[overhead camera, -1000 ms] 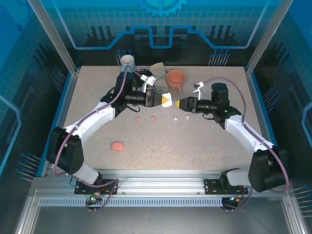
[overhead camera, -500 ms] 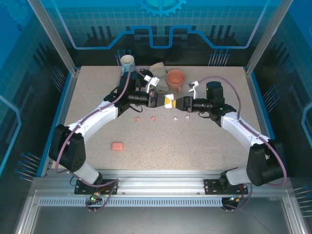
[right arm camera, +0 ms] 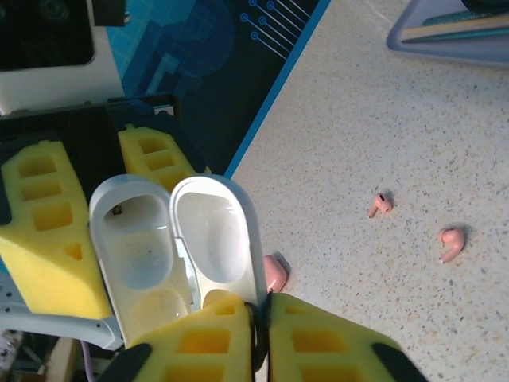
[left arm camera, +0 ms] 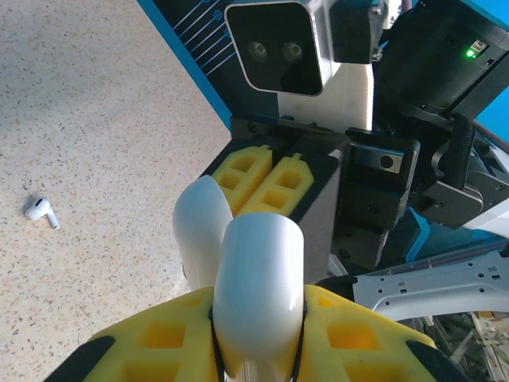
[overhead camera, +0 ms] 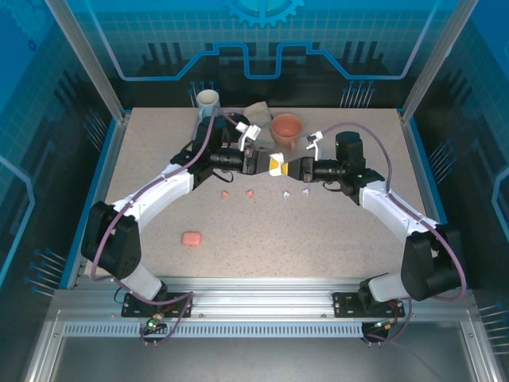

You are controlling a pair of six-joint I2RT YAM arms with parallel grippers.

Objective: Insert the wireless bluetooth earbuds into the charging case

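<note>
The white charging case (overhead camera: 277, 165) hangs open above the table's middle, held between both arms. My left gripper (left arm camera: 258, 322) is shut on its body (left arm camera: 258, 278). My right gripper (right arm camera: 262, 310) is shut on the rim of the swung-open lid (right arm camera: 211, 227); the other hollow half (right arm camera: 131, 239) sits between the left gripper's yellow fingers (right arm camera: 48, 231). Two pink earbuds (overhead camera: 225, 194) (overhead camera: 250, 192) and two white earbuds (overhead camera: 285, 194) (overhead camera: 305, 192) lie in a row on the table below the case. The two pink earbuds (right arm camera: 380, 204) (right arm camera: 452, 243) lie apart from each other.
A closed pink case (overhead camera: 191, 238) lies toward the front left. At the back stand a white cup (overhead camera: 208, 99), an orange cup (overhead camera: 286, 127) and a grey tray (overhead camera: 256, 110). Blue walls border the table.
My right gripper has moved left to the case and shut on the lid's rim. The left gripper kept its hold and shifted the case slightly right.
</note>
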